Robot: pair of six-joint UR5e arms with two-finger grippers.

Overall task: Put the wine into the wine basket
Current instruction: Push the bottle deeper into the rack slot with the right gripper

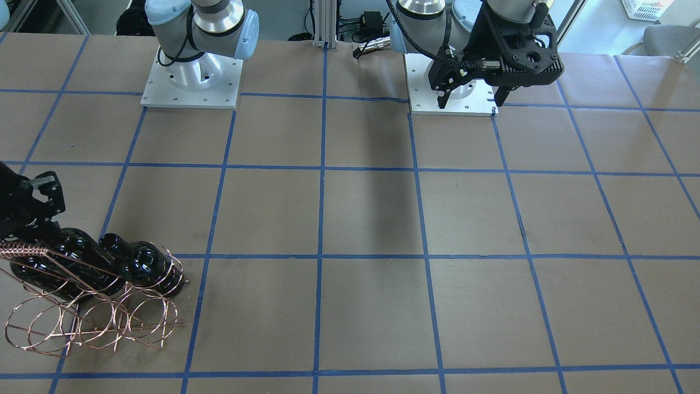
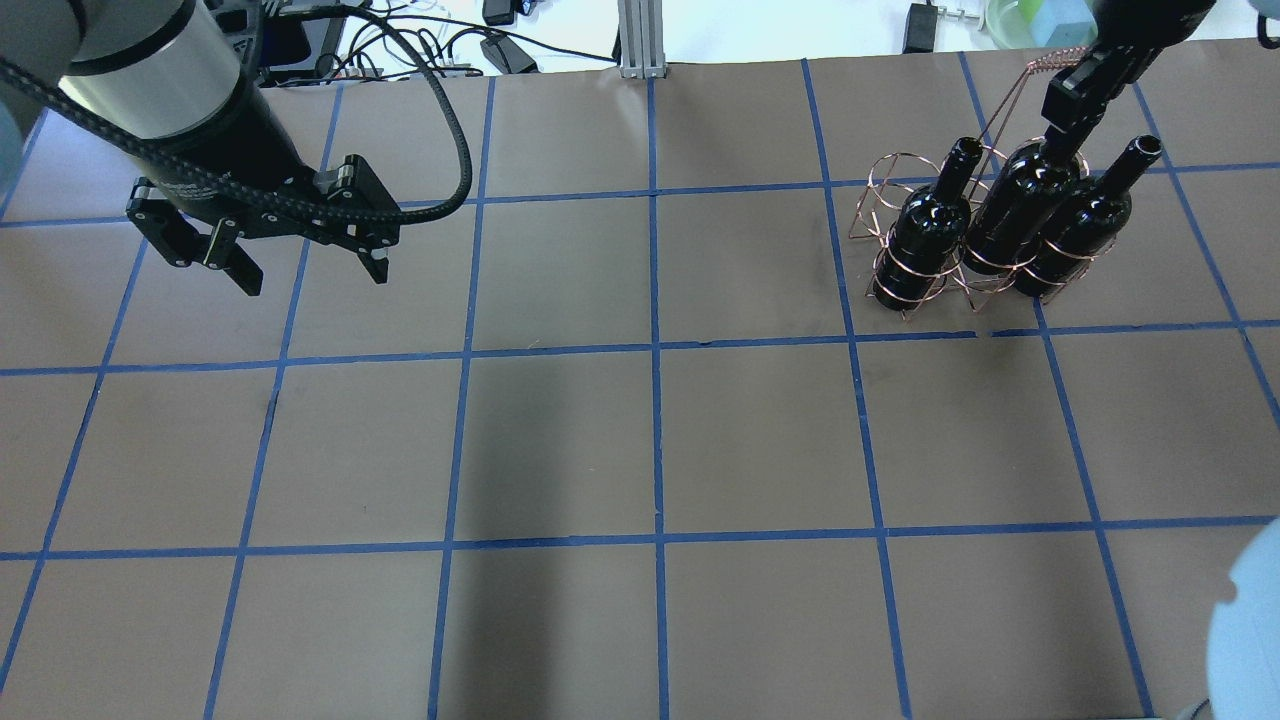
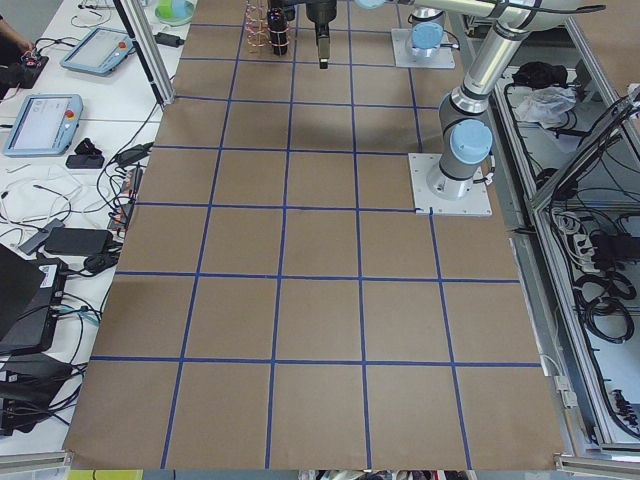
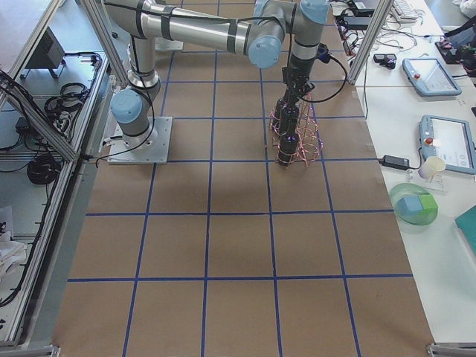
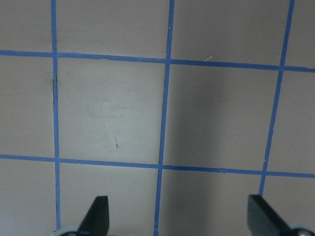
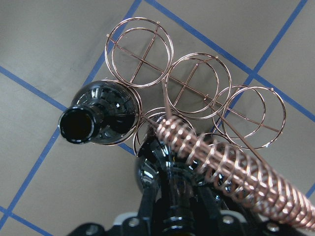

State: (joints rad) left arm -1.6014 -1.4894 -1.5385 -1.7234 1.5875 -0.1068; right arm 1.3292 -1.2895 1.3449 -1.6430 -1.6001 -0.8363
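The copper wire wine basket (image 2: pixel 878 196) stands at the table's far right with three near-black wine bottles upright in it. My right gripper (image 2: pixel 1066 122) is shut on the neck of the middle bottle (image 2: pixel 1018 210), which sits in its loop. The other bottles stand left (image 2: pixel 926 232) and right (image 2: pixel 1082 228) of it. In the right wrist view the held bottle (image 6: pixel 167 172) is under the twisted handle (image 6: pixel 231 172), next to a neighbour's mouth (image 6: pixel 78 125). Three loops of the other row (image 6: pixel 197 83) hold nothing. My left gripper (image 2: pixel 314 278) is open and empty, far off.
The table (image 2: pixel 640 450) is brown paper with a blue tape grid. The left wrist view shows only that surface between my left gripper's fingertips (image 5: pixel 98 209). The arm bases (image 1: pixel 191 82) stand at the robot side. Cables and a bowl (image 2: pixel 1015 15) lie beyond the far edge.
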